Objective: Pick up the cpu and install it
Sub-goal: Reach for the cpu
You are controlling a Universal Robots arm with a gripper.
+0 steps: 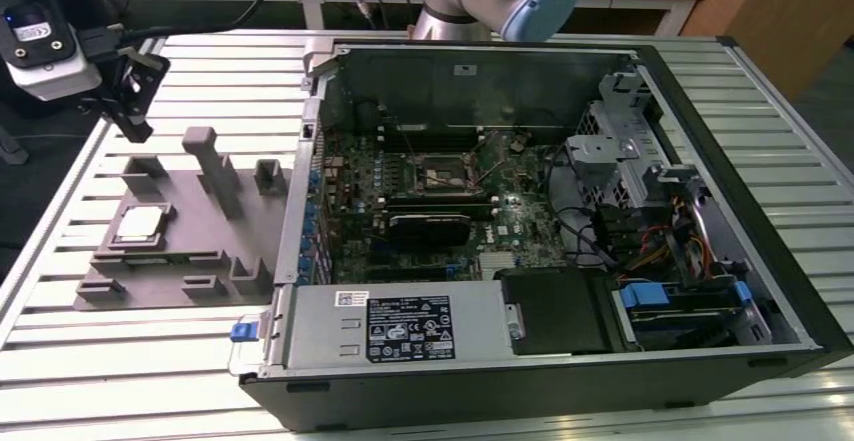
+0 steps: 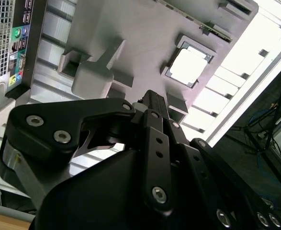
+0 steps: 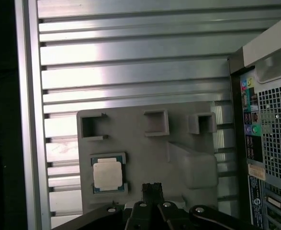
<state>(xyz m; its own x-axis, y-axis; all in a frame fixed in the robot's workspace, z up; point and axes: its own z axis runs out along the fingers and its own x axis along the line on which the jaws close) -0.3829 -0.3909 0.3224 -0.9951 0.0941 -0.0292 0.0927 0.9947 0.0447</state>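
The cpu (image 1: 140, 223), a small square chip with a pale silver top, lies flat in a recess of the grey fixture plate (image 1: 174, 286) at the exterior view's left, beside the open computer case (image 1: 561, 381). Both wrist views show the cpu (image 3: 107, 174) (image 2: 192, 64) from above in its recess. My gripper (image 1: 136, 129) hangs in the air above the plate's far end, well apart from the cpu. Its fingers (image 3: 152, 188) are pressed together with nothing between them. The black socket frame (image 1: 445, 174) sits on the motherboard inside the case.
Upright blocks (image 1: 214, 166) stand on the fixture plate between the cpu and the case wall. The case holds a power supply (image 1: 400, 326), drive cages (image 1: 687, 296) and cables. Everything rests on a slatted metal table (image 1: 107, 381); the arm's base (image 1: 487, 1) stands behind the case.
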